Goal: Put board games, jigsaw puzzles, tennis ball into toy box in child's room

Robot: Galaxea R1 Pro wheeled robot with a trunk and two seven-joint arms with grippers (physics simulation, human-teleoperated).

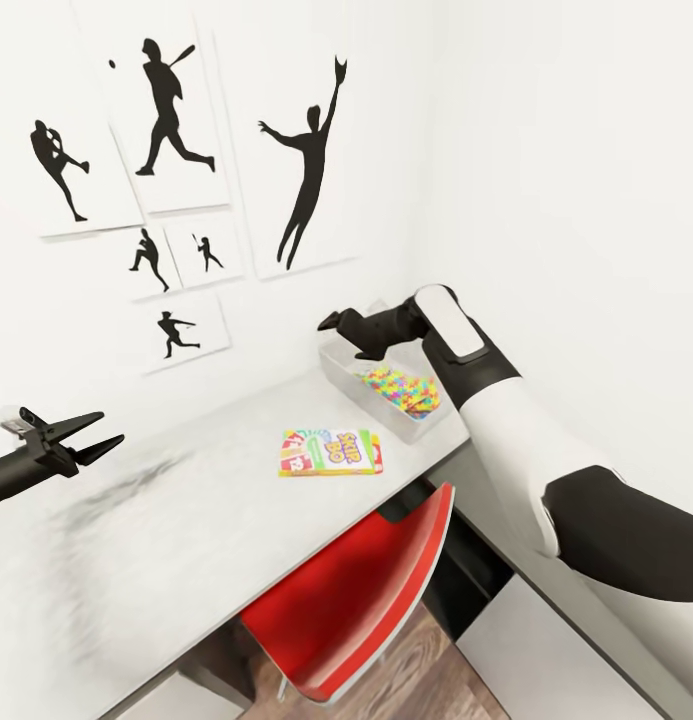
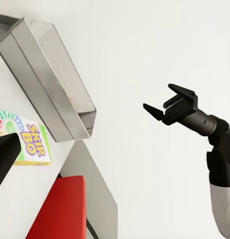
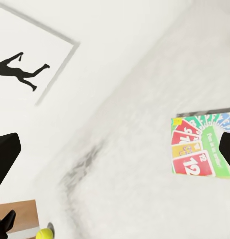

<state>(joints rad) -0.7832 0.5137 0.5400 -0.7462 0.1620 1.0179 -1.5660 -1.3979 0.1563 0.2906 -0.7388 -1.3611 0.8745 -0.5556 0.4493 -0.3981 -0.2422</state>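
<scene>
The desk (image 1: 206,520) carries a colourful game box (image 1: 331,452) lying flat near its front edge, just above the red chair (image 1: 356,600) pushed under it; the box reads "Skip-Bo" on its lid; further back, by the wall corner, stands the pale grey toy box (image 1: 338,378), and a jigsaw puzzle (image 1: 401,390) of yellow, pink, blue and green pieces lies inside it; the game box and the toy box are near each other but apart.

The right claw (image 1: 338,322) hangs in the air over the far end of the toy box, its fingers spread apart and nothing between them; the left claw (image 1: 104,433) hovers above the left part of the desk, well apart from the game box, its two fingers likewise apart and holding nothing.

In the right wrist view a small yellow-green tennis ball (image 3: 44,233) shows at the far edge of the desk, beside a brown and white box-like thing; black sports pictures (image 1: 166,110) hang on the white wall behind the desk.
</scene>
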